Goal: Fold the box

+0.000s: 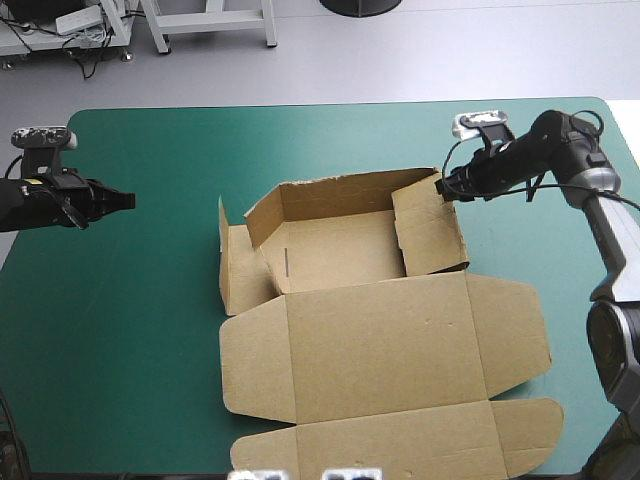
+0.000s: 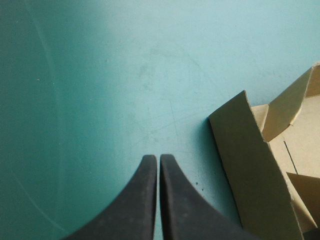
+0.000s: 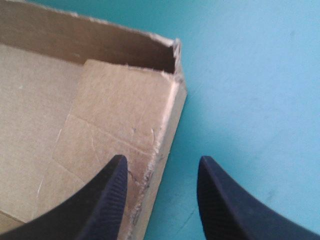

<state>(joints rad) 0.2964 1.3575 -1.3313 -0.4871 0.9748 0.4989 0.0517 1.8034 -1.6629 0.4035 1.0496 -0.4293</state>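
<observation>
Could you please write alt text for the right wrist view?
The right gripper, open, straddles a wall of the brown box near a corner: one finger inside, one over the teal-green cover.

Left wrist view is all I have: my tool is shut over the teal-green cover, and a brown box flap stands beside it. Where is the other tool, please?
Observer: The right tool is at the far right corner of the box, across the box from yours.
Operator: Thank you. Is it open or shut?
Observer: It is open. The right wall of the box runs between its fingers: one is over the inside of the box, the other over the teal-green cover.
</observation>
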